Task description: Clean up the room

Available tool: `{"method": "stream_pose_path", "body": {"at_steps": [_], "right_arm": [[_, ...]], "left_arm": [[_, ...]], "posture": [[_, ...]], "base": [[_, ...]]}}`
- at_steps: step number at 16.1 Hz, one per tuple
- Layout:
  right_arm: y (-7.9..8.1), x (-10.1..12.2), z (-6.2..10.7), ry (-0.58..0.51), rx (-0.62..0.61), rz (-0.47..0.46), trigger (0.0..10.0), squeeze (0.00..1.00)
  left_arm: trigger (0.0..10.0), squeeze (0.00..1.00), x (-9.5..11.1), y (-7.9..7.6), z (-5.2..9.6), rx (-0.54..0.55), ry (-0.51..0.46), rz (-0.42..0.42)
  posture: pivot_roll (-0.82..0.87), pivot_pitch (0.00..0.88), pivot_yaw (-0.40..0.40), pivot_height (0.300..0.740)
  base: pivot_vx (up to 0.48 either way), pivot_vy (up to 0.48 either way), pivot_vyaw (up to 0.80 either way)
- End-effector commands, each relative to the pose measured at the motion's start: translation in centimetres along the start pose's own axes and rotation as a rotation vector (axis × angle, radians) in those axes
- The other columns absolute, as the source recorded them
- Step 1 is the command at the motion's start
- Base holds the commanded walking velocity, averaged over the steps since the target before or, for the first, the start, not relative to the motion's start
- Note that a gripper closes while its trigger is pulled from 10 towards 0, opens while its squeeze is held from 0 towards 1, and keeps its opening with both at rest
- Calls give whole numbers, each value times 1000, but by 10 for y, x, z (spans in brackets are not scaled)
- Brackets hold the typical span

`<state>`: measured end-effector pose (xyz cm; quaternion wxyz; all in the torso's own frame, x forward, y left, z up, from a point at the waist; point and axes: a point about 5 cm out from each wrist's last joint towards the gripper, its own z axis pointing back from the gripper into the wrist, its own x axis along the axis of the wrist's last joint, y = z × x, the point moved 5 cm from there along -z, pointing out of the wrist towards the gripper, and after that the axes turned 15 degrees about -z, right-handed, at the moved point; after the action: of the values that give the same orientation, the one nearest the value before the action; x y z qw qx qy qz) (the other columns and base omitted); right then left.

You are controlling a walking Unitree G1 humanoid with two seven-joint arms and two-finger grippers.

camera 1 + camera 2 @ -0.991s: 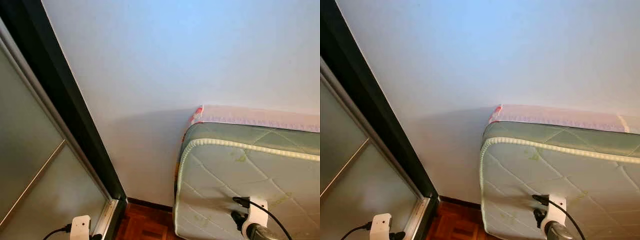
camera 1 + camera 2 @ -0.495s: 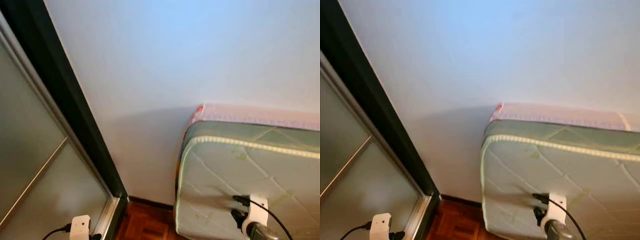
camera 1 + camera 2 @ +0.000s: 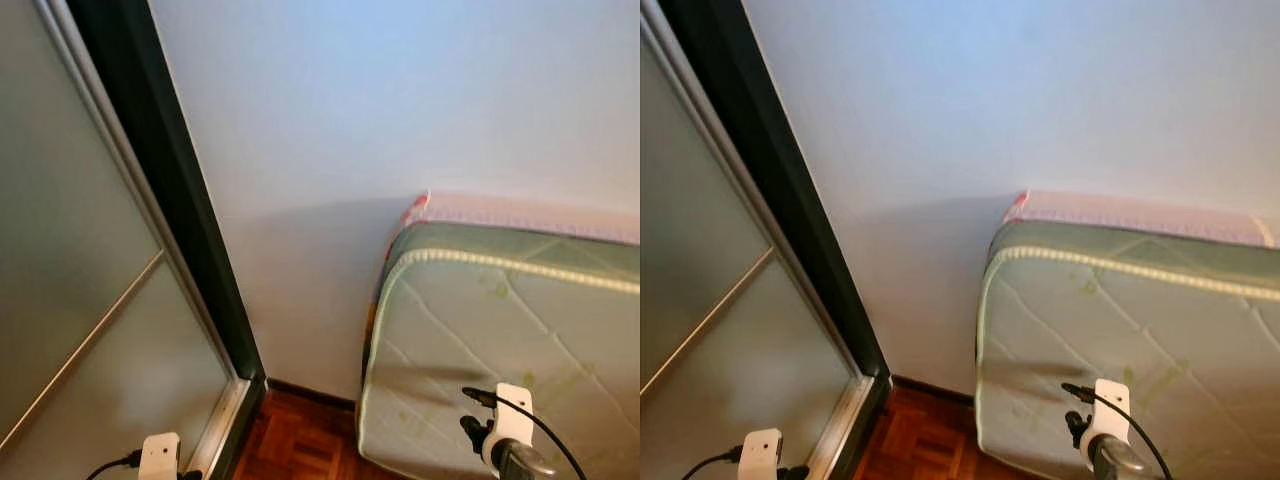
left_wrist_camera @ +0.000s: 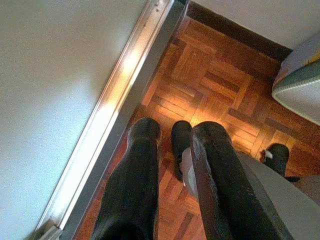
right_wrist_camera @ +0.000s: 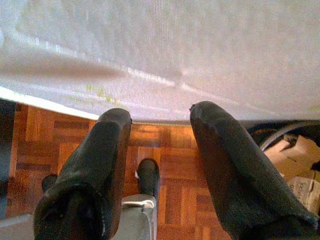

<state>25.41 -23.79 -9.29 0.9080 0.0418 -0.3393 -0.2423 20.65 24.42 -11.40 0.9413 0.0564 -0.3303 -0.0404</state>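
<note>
Head camera first: the right half of the frame has a pale green quilted mattress (image 3: 500,360) with a beaded white piping edge and diamond stitching, standing on its long edge and leaning against the plain white painted wall (image 3: 400,100), so its long axis runs sideways toward the right edge of the frame. A thinner pink-edged pad (image 3: 520,212) peeks up behind its top. On the left there's a frosted glass sliding door (image 3: 70,300) in a dark, almost black frame with a silvery inner rail, and a strip of reddish-brown parquet floor (image 3: 305,440) shows at the bottom centre. Left wrist view: the left gripper (image 4: 172,135) hangs over the glossy parquet right by the door's shiny metal track, its two rounded matte black fingers a little apart with nothing between them; a mattress corner sits upper right. Right wrist view: the right gripper (image 5: 160,117) has its chunky black fingers spread wide, empty, pointing at the mattress's white quilted face above the parquet, with a crumpled brown cardboard box (image 5: 300,165) at the right edge.
</note>
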Motion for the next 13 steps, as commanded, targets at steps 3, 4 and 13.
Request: {"method": "stream_pose_path", "body": {"at_steps": [3, 4, 13], "right_arm": [[0, 3, 0, -9, 3, 11, 10000, 0], [0, 3, 0, -9, 4, 11, 10000, 0], [0, 4, 0, -11, 2, 5, 10000, 0]], "left_arm": [[10000, 0, -5, 2, 1, 2, 17, -7], [10000, 0, -5, 2, 1, 2, 16, -6], [10000, 0, -4, 2, 1, 4, 15, -4]], "posture": [[-61, 0, 41, 740], [-60, 0, 41, 740], [-59, 0, 37, 740]], "base": [[-257, 0, 0], [-255, 0, 0], [-142, 0, 0]]}}
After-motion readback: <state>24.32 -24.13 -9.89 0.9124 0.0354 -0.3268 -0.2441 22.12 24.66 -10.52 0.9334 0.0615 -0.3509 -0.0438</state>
